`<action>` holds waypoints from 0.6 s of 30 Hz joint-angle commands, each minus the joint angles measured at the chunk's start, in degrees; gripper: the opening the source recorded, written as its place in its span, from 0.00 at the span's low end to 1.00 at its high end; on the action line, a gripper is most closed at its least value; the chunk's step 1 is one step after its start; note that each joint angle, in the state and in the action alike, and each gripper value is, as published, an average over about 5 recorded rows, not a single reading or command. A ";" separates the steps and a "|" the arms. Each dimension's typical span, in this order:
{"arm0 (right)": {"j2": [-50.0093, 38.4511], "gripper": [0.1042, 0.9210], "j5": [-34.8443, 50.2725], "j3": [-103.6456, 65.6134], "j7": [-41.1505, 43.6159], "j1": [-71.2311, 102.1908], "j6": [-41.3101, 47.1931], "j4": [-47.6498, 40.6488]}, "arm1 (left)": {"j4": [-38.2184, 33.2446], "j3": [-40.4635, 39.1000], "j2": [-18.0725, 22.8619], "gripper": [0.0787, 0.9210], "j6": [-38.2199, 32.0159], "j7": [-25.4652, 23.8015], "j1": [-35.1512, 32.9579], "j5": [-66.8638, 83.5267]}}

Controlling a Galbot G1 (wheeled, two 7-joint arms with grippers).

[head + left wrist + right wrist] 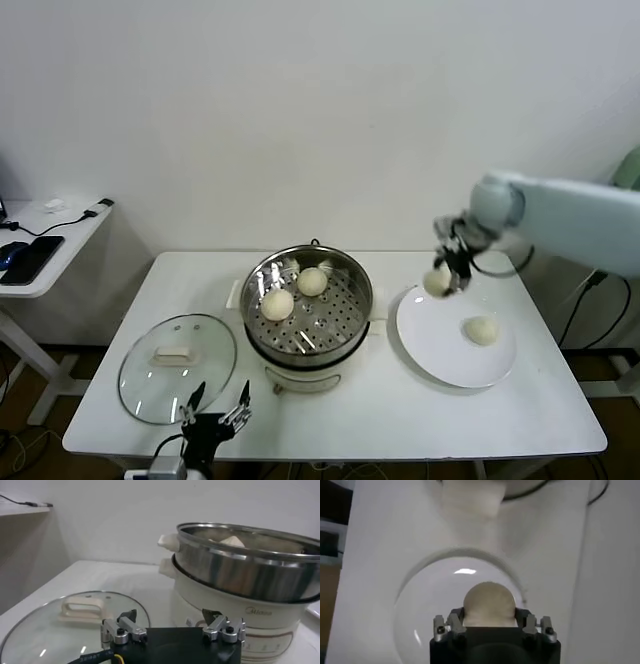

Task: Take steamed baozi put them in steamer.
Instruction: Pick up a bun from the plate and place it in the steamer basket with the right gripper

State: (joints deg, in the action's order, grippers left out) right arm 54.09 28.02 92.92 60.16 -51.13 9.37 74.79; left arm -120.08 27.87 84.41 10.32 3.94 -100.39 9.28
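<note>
White table (500,420), plain wall, right gripper (447,272) lifting baozi (437,282) above plate (440,350)

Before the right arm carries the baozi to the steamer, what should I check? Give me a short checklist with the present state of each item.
1. Right gripper closed on a baozi: ok.
2. Held baozi is lifted above the plate: ok.
3. Steamer uncovered, glass lid lying on the table beside it: ok.
4. Free space on the tray beside the two baozi inside: ok.
5. Left gripper parked open at the front edge, out of the path: ok.
6. Firmness of the grip: cannot tell.
</note>
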 commanded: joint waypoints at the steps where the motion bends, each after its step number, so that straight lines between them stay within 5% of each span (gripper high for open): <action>1: 13.07 0.69 2.73 -2.50 4.29 -11.80 -14.02 3.07 | -0.20 -0.25 -0.04 0.88 0.38 -0.05 0.37 -0.05; 18: 27.72 0.68 -11.89 -4.18 4.32 9.47 -34.63 0.97 | -0.68 1.03 0.05 0.88 0.38 0.02 -0.32 0.14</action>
State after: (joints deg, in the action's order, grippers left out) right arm 74.96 22.11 89.44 63.66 -48.67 -15.46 77.19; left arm -120.62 28.60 84.39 10.75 3.93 -100.51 9.34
